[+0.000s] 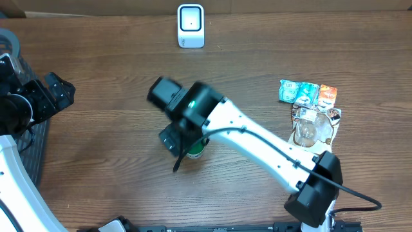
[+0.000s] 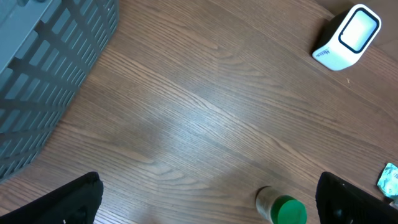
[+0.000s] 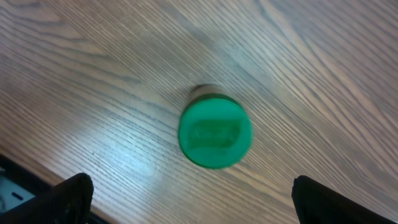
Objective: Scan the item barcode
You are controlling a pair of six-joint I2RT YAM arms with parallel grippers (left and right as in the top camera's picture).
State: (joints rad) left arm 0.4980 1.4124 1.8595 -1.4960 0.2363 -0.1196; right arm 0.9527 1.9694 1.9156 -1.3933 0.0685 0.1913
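1. Right arm (image 1: 270,145): reaches from its base at the near right corner of the table (image 1: 116,193) diagonally toward the middle. The wrist is turned so that its camera looks straight down.
2. Right gripper (image 3: 193,186): hangs above the bottle. Its two fingers (image 3: 68,199) are spread wide, one on each side of the cap, and touch nothing.
3. Bottle (image 3: 214,135): stands upright on bare wood near the middle of the table, green cap uppermost. From overhead only part of it shows beneath the right wrist, and in the right wrist view the cap hides most of its side.
4. Scanner (image 1: 190,26): a small white unit with a dark-framed window. It stands at the far edge of the table, well apart from the bottle.
5. Left arm (image 1: 13,161): held back at the left edge, its wrist pointing across the table toward the middle.
6. Left gripper (image 2: 211,196): fingers released and wide apart, grasping nothing. In its own view the bottle sits low in the frame, nearer the right-hand finger.
7. Basket (image 2: 50,62): grey and slatted, at the left of the table beside the left arm.
8. Snack packets (image 1: 309,93): a small group on the right side, with a clear bag (image 1: 313,125) touching them on the near side.
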